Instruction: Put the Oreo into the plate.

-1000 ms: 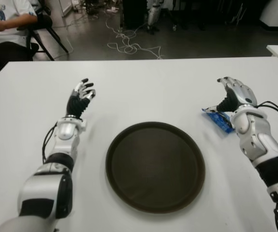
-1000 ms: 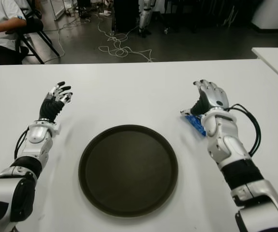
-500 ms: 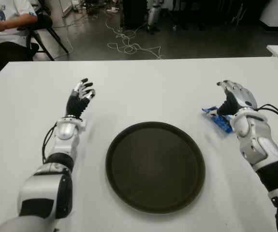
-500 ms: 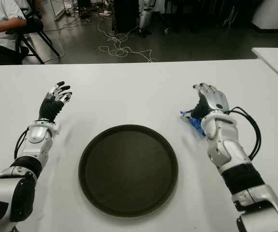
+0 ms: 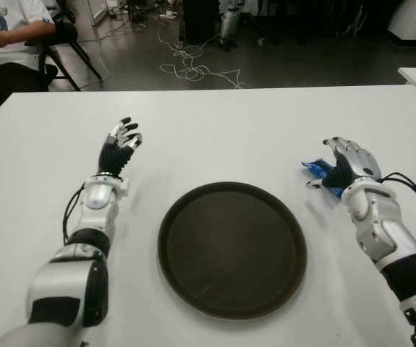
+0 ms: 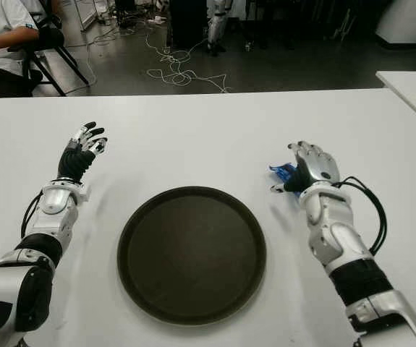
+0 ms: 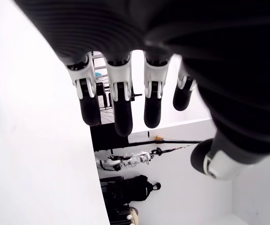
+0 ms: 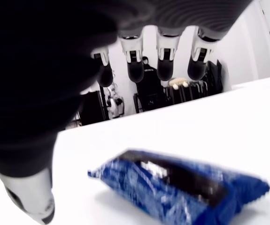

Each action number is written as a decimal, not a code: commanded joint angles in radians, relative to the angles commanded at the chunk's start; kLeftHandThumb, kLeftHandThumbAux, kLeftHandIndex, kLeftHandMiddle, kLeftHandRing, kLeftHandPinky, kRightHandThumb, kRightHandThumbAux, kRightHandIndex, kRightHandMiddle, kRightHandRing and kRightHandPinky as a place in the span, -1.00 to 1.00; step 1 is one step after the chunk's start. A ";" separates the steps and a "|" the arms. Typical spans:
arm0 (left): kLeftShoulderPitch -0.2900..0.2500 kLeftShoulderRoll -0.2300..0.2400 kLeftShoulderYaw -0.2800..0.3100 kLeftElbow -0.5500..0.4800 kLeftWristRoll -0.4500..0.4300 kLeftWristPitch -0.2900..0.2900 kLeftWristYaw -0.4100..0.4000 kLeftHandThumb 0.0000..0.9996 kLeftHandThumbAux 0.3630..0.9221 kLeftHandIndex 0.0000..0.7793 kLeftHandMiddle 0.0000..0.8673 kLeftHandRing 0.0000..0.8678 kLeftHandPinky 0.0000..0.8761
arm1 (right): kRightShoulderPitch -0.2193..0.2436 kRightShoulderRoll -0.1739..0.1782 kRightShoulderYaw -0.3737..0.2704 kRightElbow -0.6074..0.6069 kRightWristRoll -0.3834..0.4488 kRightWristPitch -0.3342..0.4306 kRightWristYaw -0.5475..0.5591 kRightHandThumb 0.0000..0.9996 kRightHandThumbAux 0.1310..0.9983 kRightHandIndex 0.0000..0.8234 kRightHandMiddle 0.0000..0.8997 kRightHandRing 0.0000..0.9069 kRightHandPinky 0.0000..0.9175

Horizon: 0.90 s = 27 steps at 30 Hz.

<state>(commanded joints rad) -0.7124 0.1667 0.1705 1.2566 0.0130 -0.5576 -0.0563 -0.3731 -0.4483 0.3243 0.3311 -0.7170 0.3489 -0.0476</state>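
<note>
Reaching step: the right hand hovers with fingers spread over the Oreo lying on the desk, right of the plate. Next, close on it. The left hand shows left of the plate, fingers relaxed, empty.

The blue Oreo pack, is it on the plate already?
No, the blue Oreo pack lies on the white table under the open right hand, beside the bare plate.

Even light from above makes the white matte table bright, almost washed out in both wrist views, where the near black palms are blurred, while the dark floor behind stays dim and shadows stay soft.
</note>
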 joint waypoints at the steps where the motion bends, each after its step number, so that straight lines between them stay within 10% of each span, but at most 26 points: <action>1: 0.000 0.001 0.000 0.000 0.000 0.001 0.000 -0.38 -0.15 -0.77 -0.58 -0.59 -0.58 | 0.001 0.001 0.001 0.006 0.000 -0.005 -0.005 -1.00 0.46 -1.00 -1.00 -1.00 -0.96; 27: 0.003 0.011 0.004 -0.001 -0.001 0.000 -0.009 -0.41 -0.12 -0.75 -0.58 -0.59 -0.58 | -0.015 0.047 0.003 0.112 -0.001 -0.006 -0.062 -1.00 0.45 -0.99 -0.98 -0.95 -0.84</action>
<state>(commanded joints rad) -0.7090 0.1777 0.1745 1.2554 0.0123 -0.5574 -0.0651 -0.3877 -0.4010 0.3268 0.4432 -0.7184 0.3433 -0.1096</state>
